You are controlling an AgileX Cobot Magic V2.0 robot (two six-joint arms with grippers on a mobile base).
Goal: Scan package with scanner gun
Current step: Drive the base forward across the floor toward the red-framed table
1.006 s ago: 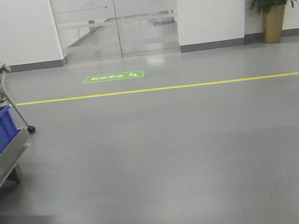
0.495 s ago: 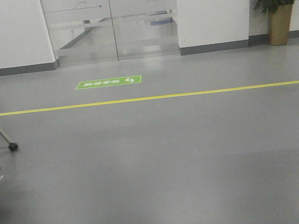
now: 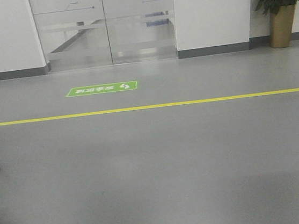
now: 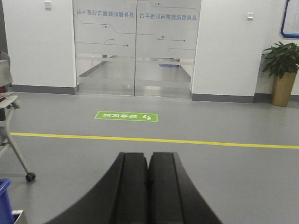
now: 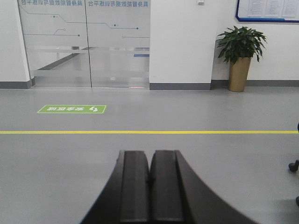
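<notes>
Left gripper [image 4: 148, 157] and right gripper [image 5: 150, 157], both pinched closed and empty, face the grey floor [image 3: 162, 175].

The right gripper [image 5: 149, 158] is being held on the near side of the yellow floor line [image 5: 149, 132], its black fingers pressed together. Beyond that line, a green floor sign [image 5: 72, 108] is being shown toward its left end, with frosted glass doors [image 5: 88, 46] farther back and a potted plant [image 5: 240, 56] toward its right end.
</notes>
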